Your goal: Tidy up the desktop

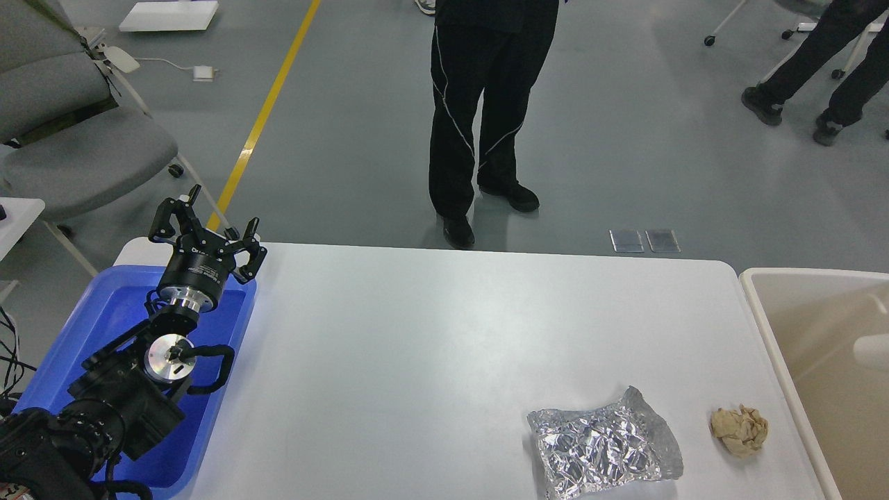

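Filling most of the view, the desktop point(417, 347) is seen as a broad white slab with rounded corners, flanked by a blue tray point(76, 326) on the left and a beige bin point(771, 326) on the right. It is judged rigid, heavy and smooth, so nothing is to be gripped on it; loose items are likely to skid if nudged sideways.

Above the far end of the tray the left gripper point(208, 229) is held with its fingers spread apart and nothing between them. The right gripper is not in view.

Near the front right of the tabletop a crumpled foil bag point(603, 444) is lying flat. It is judged light, thin and slippery, easily crushed, and best pinched at a raised crimped edge or corner rather than pressed from above.

Just beside it, toward the bin but apart from it, a wadded paper ball point(740, 429) is resting. It is judged soft, very light and compressible, so it may be taken across its middle with a gentle closing.
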{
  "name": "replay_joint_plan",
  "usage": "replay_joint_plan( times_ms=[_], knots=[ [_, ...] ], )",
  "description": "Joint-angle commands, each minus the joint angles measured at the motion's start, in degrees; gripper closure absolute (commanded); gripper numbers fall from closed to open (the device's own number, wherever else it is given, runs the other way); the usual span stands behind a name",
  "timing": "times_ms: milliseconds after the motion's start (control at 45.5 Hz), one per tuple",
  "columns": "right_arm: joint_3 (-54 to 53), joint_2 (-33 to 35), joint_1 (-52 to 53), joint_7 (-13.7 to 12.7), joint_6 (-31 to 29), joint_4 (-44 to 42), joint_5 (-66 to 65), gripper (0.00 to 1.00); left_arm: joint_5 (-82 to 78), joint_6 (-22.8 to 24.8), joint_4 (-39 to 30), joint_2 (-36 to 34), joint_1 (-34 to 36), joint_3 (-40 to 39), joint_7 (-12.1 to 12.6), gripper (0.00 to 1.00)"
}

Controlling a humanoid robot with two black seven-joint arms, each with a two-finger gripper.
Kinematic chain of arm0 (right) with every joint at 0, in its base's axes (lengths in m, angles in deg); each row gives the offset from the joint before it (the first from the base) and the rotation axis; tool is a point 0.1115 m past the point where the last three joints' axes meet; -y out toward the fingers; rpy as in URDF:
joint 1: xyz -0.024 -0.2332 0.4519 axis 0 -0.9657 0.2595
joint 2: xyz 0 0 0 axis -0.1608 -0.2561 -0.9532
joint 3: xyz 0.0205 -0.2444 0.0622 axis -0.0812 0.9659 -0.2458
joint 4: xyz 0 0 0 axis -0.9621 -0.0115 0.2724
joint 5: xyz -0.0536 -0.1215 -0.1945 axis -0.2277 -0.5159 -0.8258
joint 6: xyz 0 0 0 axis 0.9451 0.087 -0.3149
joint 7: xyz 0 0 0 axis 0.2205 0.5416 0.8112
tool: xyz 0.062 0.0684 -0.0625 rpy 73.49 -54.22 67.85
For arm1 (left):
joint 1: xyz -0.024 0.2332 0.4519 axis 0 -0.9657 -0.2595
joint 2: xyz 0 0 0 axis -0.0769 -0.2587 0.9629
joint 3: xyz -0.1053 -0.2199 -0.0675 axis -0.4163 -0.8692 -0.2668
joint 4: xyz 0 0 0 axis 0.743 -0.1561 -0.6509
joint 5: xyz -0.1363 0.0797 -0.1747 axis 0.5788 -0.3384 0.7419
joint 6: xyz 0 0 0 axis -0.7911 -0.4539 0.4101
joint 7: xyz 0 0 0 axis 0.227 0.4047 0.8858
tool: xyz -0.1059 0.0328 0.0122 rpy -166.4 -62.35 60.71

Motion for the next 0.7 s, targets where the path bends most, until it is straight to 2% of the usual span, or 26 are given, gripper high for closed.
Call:
replay_joint_plan(
  times_ms=[0, 110, 571, 593, 659, 681],
  knots=[
    [-4.1, -7.0, -4.0, -0.6, 6.3, -5.9, 1.5, 1.00, 0.0, 0.0, 0.0, 0.0, 0.0, 0.0, 0.0, 0.00],
    [-5.2, -8.0, -4.6, -1.2, 8.3, -5.9, 1.7, 1.00, 0.0, 0.0, 0.0, 0.0, 0.0, 0.0, 0.0, 0.00],
    [-5.5, -8.2, -5.0, -1.3, 9.7, -5.9, 1.8, 1.00, 0.0, 0.1, 0.0, 0.0, -0.1, 0.0, 0.0, 0.00],
    [-5.6, -8.2, -4.9, -1.3, 9.7, -5.9, 1.8, 0.86, 0.0, 0.1, 0.0, 0.0, -0.1, 0.0, -0.1, 0.00],
    [-7.2, -8.2, -4.4, -1.3, 9.8, -6.1, 1.9, 0.19, 0.0, 0.1, 0.0, 0.0, -0.1, 0.0, -0.1, 0.00],
    [-8.0, -8.2, -4.3, -1.2, 9.8, -6.1, 2.0, 0.01, 0.0, 0.1, 0.0, 0.0, 0.0, 0.0, -0.1, 0.00]
  ],
)
